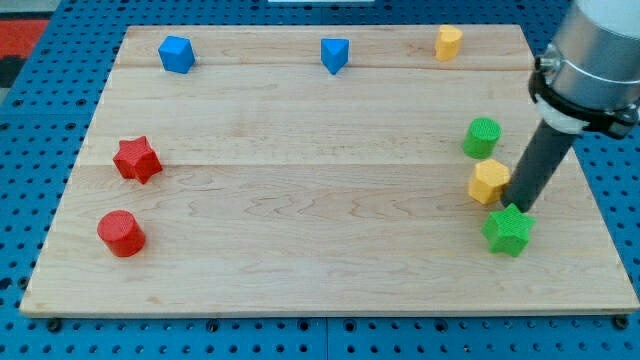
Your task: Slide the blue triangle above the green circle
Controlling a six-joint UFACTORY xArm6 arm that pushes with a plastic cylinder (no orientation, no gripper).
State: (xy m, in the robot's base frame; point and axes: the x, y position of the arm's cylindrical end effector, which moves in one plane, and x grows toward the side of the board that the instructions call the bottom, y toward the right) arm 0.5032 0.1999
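Note:
The blue triangle (pixel 335 55) sits near the board's top edge, at the middle. The green circle (pixel 482 137) stands at the view's right, well below and to the right of the triangle. My tip (pixel 519 207) is at the right side of the board, just above the green star (pixel 508 230) and right beside the yellow block (pixel 490 181), which lies just below the green circle. The tip is far from the blue triangle.
A blue cube (pixel 176 54) sits at the top left. A yellow block (pixel 448 42) sits at the top right. A red star (pixel 137 159) and a red cylinder (pixel 121 233) are at the left. The wooden board (pixel 300 200) lies on a blue perforated table.

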